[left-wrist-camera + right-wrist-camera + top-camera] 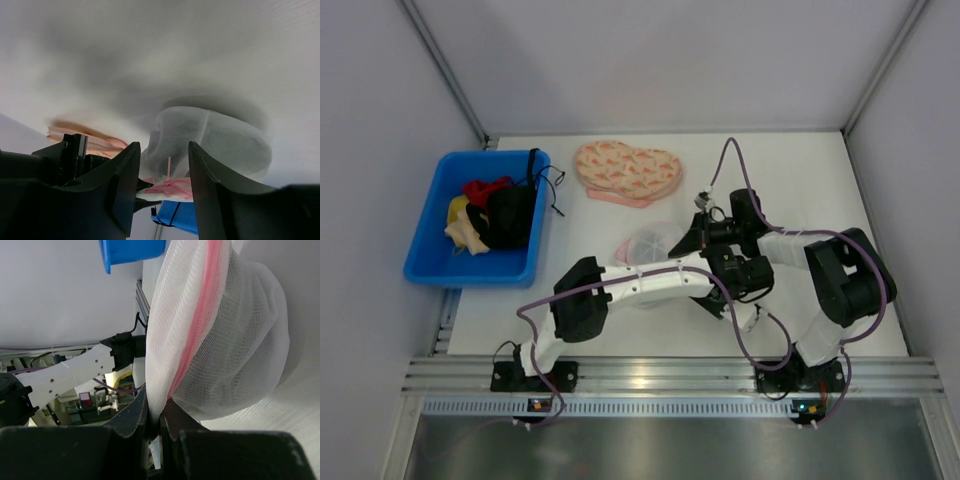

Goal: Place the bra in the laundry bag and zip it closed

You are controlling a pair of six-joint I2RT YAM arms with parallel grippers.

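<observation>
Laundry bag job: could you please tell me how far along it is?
Done: nothing yet; the peach printed bra lies on the table, and the laundry bag shows nothing inside. In hand: the right gripper pinches the bag's rim, and the left gripper is open, facing it. Left: fetch the bra, pack it, zip.

A translucent white mesh domed laundry bag (240, 340) shows its pink zip rim (200, 325). A peach-pink heart-shaped bra (626, 172) carries a darker coral print. A blue plastic bin (470, 272) holds a soft black fabric piece (510, 215), a red cloth (485, 187) and a cream cloth (465, 230).
</observation>
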